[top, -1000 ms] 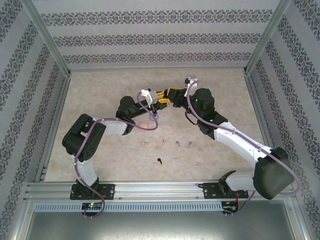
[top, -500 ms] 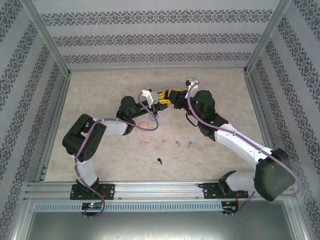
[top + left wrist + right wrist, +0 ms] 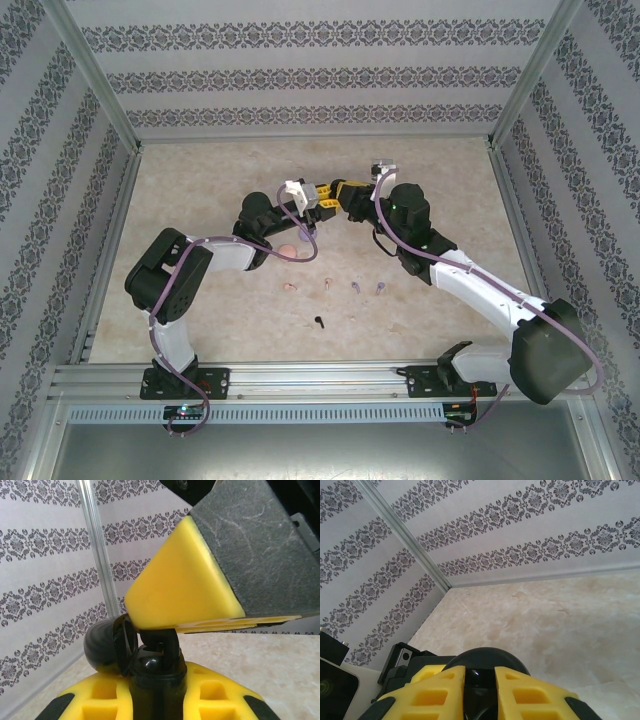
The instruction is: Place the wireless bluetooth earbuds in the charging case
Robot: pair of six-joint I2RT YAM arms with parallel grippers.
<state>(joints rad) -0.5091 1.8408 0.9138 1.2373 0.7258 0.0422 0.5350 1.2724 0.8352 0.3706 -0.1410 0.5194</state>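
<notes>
From above, left gripper [image 3: 320,197] and right gripper [image 3: 347,192] set tip to tip over the table [image 3: 450,200], pink and purple earbuds [image 3: 355,286] rowed nearer the arms' mounts, black earbud [image 3: 318,322] nearest, left wrist, black case [image 3: 152,667] clenched by left jaws, right wrist, right jaws narrowly parted, hold cannot be told

You're working in a robot lab cell. Bare aluminium frame posts [image 3: 92,78] hold patterned wall panels [image 3: 320,80] along the far and side edges of a marble-look table [image 3: 200,200]. The two arm bases [image 3: 175,380] are bolted to a slotted metal rail [image 3: 320,378] at its near edge.
</notes>
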